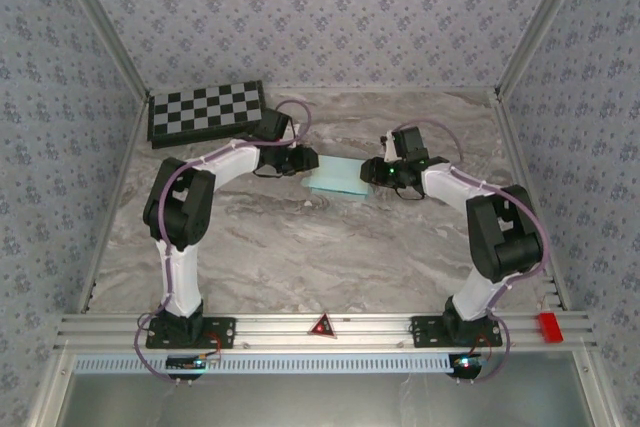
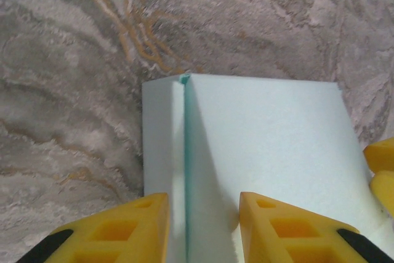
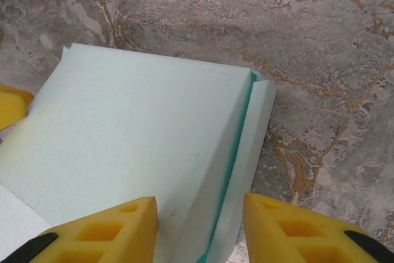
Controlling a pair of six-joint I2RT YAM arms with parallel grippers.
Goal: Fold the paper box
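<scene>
- rail (image 1: 330, 332): nearest me, well short of the paper box (image 1: 337, 179). It carries both arm bases and a small red triangle (image 1: 322, 326). No risk noted.
- table (image 1: 300, 247): grey marbled top that looks smooth. The box lies flat on it, about mid-width and in the far half. Risk: a push from one end alone probably makes the box slide instead of fold.
- paper box: pale blue thin card, a flattish rectangle with a narrow strip folded along one long edge. A teal-edged seam (image 2: 184, 152) marks where the strip meets the top panel. Risk: card this light likely creases or springs open if pressed off its score line.
- left gripper (image 1: 305, 160): at the box's left end, yellow fingers part-way apart and astride the seam. I cannot tell whether the pads pinch the card. Risk: closing here may crush the strip rather than tuck it.
- right gripper (image 1: 372, 172): at the box's right end, fingers apart and astride a folded edge strip. Again I cannot tell whether it grips. Risk: the two arms face each other across the box, so an uneven push could buckle the panel.
- checkerboard (image 1: 206, 112): beyond the box and to its left, well apart from it. Risk: the left arm's wrist passes close by its corner, and a wide swing might nudge it.
</scene>
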